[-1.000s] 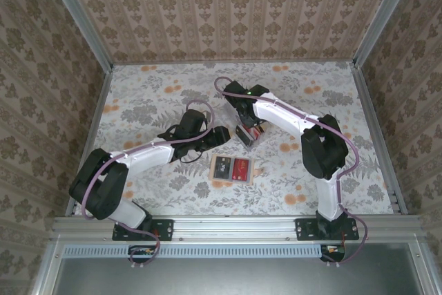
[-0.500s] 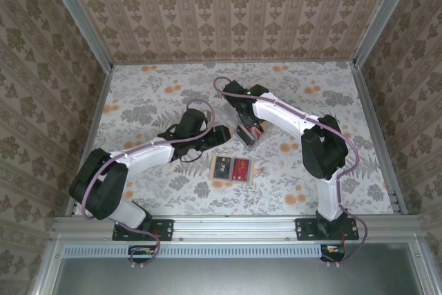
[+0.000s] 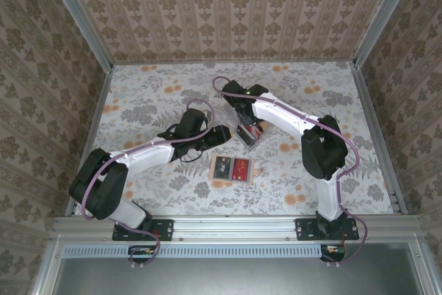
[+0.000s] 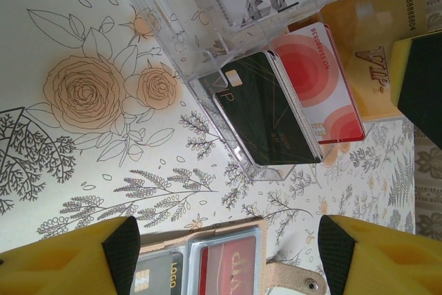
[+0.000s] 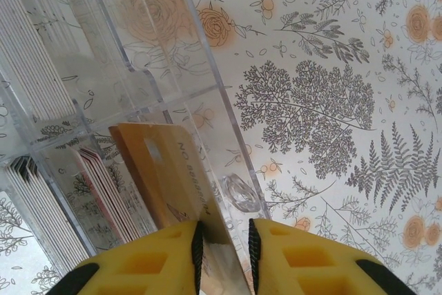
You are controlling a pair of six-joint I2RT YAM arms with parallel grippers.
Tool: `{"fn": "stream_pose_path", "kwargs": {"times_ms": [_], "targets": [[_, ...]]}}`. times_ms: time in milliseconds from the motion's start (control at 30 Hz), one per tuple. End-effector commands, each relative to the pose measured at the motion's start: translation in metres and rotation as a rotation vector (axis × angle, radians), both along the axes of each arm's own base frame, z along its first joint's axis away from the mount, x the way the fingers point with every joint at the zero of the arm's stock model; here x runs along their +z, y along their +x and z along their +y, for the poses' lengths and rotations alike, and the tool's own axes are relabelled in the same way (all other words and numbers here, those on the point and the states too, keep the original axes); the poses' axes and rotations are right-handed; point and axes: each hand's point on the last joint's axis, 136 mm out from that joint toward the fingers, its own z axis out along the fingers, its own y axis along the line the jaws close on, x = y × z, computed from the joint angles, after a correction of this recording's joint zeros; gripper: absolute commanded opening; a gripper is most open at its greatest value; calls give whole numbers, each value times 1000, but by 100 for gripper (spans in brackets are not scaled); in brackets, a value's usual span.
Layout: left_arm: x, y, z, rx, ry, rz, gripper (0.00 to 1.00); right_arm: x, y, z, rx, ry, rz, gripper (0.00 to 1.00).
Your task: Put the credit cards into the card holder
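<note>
The tan card holder [image 3: 233,168] lies open on the table, with a dark card [image 4: 148,278] and a red card [image 4: 231,267] in its clear pockets. My left gripper [image 4: 231,250] hovers open just above it with nothing between the fingers; in the top view it [image 3: 214,134] sits left of the tray. My right gripper [image 5: 224,253] reaches into the clear tray [image 5: 207,94]. Its jaws straddle an upright orange-tan credit card [image 5: 162,170]: the left pad is against the card and a narrow gap remains at the right pad. A black card [image 4: 266,115] and a red card [image 4: 318,81] lean in the tray.
The clear plastic tray [image 3: 242,117] has several compartments, with stacks of more cards [image 5: 34,53] standing in them. The holder's snap tab [image 4: 297,282] sticks out to its right. Patterned walls enclose the floral tabletop [image 3: 152,94] on three sides.
The right jaws have narrowed around the orange-tan card. The left arm and the card holder have not moved.
</note>
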Motion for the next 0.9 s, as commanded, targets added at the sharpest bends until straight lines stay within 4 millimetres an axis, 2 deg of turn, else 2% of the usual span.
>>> {"fn": "stream_pose_path", "kwargs": {"times_ms": [0, 467, 733, 867], "targets": [[6, 6, -4, 6, -27, -3, 71, 28, -2, -6, 0, -23, -44, 27], [4, 5, -4, 8, -30, 2, 71, 31, -16, 4, 6, 72, 1, 14], [6, 3, -3, 6, -35, 2, 71, 31, -26, 9, -28, 142, 32, 12], [6, 3, -2, 14, -35, 1, 71, 39, -33, 6, -100, 179, 18, 11]]}}
